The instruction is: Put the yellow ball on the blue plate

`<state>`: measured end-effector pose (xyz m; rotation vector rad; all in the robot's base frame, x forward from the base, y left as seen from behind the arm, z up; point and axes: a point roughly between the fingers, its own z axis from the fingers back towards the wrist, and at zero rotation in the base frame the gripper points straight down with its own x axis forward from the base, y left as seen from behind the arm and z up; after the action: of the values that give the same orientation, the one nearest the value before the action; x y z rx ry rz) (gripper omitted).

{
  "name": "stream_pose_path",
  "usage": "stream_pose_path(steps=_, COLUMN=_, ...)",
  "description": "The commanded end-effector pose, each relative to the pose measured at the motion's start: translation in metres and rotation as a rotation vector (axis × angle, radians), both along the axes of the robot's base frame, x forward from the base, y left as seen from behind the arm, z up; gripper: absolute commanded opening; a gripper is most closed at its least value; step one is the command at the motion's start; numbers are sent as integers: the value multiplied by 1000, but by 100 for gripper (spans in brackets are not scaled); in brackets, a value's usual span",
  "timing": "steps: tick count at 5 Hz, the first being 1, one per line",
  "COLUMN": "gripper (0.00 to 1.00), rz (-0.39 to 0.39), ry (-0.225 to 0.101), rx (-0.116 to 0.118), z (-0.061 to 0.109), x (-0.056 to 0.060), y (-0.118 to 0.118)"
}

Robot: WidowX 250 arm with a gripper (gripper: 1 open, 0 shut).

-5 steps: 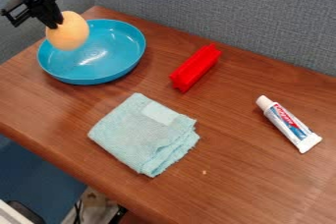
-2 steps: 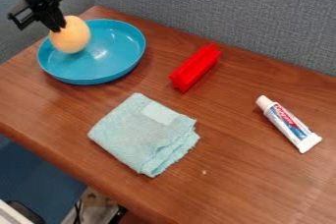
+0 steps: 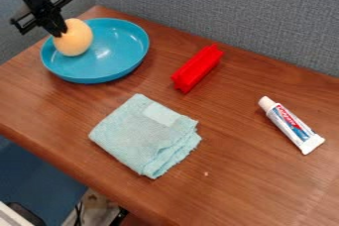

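Gripper (image 3: 58,30): black, at the upper left of the scene, pointing steeply down; its fingers are drawn close and clamped on the top of the yellow ball (image 3: 71,39).

Yellow ball: held at the gripper's tip, directly under and slightly right of the fingers. It sits low over the left inner part of the blue plate (image 3: 95,52); whether it already touches the plate's floor cannot be told from this view.

Blue plate: below and to the right of the gripper, on the wooden table (image 3: 239,161) near its back left corner. The ball hides part of its left rim.

Change since the earlier frames: the gripper and ball have come a little lower and farther into the plate; the grip looks the same. The plate has shifted slightly to the right and back; the other things have not moved.

Red block (image 3: 197,67): well to the right of the gripper, beyond the plate's right rim and apart from it, lying at a slant.

Teal cloth (image 3: 146,134): folded, lying below and to the right of the gripper, nearer the table's front edge, clear of the plate.

Toothpaste tube (image 3: 290,124): farthest from the gripper, at the right side of the table.

In the way: nothing lies between the ball and the plate's surface.
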<state>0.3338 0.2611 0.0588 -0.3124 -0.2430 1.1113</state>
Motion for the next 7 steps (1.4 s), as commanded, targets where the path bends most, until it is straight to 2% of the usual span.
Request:
stream_pose_path(steps=1, gripper=0, rz=-12, ry=-37, rx=51, z=12, x=6, y=9)
stream_pose_path(steps=3, gripper=0, rz=-40, ry=-27, rx=102, z=-3, x=16, y=8)
stream_pose_path(steps=4, gripper=0, rz=-55, ry=-22, rx=121, z=-9, x=15, y=8)
stream_pose_path(steps=6, gripper=0, rz=-95, ry=-12, rx=154, z=-18, x=4, y=11)
stream_pose_path(steps=7, gripper=100, rz=-112, ry=-5, rx=165, z=-21, x=-4, y=11)
